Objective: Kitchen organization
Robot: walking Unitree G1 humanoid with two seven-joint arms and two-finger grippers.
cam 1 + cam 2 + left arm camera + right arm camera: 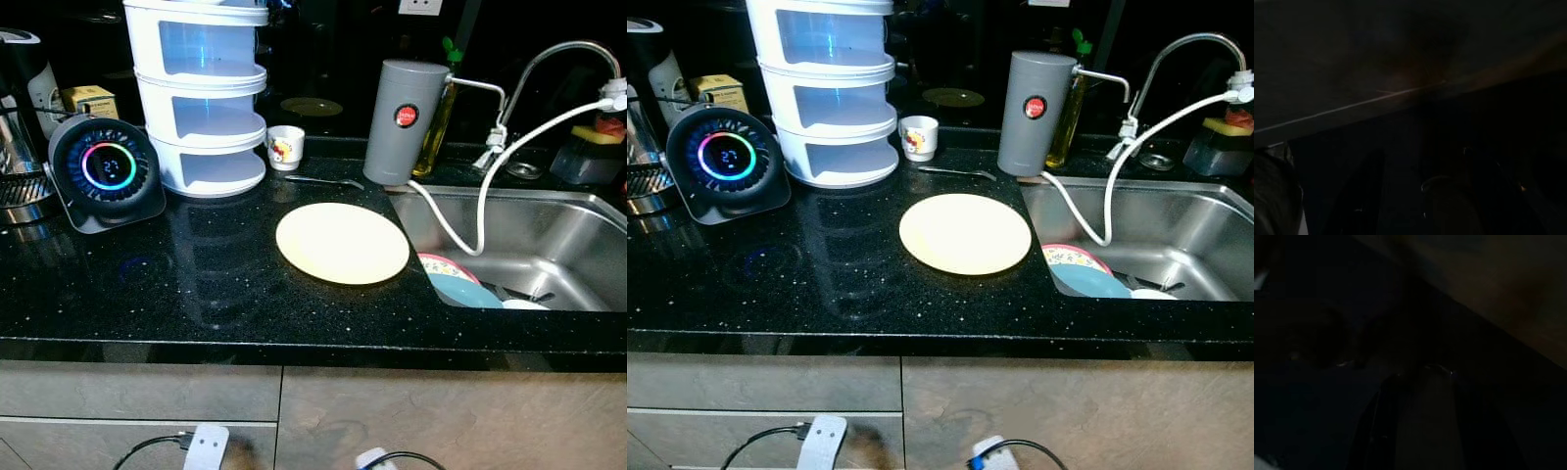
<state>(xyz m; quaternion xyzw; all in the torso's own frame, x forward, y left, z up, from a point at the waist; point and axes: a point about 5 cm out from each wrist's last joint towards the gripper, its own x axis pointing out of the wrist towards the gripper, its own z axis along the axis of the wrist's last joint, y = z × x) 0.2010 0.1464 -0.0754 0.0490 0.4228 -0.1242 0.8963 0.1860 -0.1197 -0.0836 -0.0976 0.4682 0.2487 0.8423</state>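
Observation:
A pale yellow plate lies flat on the black speckled countertop, just left of the steel sink. In the sink's near left corner lie a pink-rimmed plate, a blue plate and a white dish. A white three-tier rack stands at the back with empty shelves. Beside it are a small white cup and a spoon. Both arms hang below the counter edge. My left gripper and right gripper are dim shapes in very dark wrist views.
A grey canister, an oil bottle and a faucet with a white hose stand behind the sink. A round device with a glowing ring and a coffee machine sit at the left. Cabinet fronts run below.

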